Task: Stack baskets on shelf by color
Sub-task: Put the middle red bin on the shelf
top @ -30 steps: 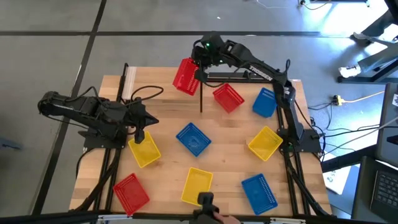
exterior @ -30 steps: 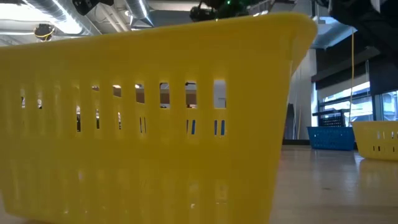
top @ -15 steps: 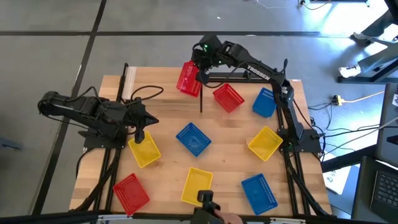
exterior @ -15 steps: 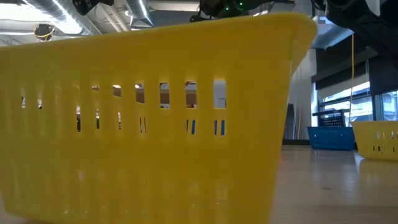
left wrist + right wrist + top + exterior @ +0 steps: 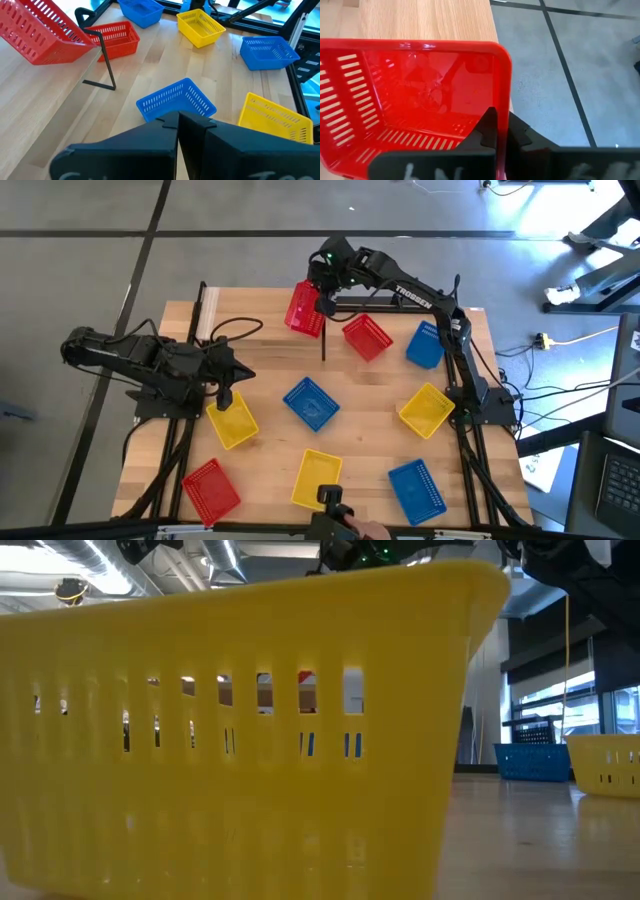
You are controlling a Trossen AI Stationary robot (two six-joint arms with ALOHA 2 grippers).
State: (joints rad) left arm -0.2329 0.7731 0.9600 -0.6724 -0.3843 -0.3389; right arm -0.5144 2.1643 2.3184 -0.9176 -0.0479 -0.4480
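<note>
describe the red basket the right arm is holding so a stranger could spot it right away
Start at the far edge of the wooden table, by the black shelf posts. There the right gripper is shut on the rim of a red basket. It is the only basket tilted and lifted; the rest lie flat.

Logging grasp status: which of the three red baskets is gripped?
The tilted red basket at the table's far edge; the right gripper pinches its rim. The other two lie flat, untouched.

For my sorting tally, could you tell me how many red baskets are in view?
3: one held tilted by the right gripper at the far edge, one beside it, one at the near-left corner. None seem hidden.
</note>
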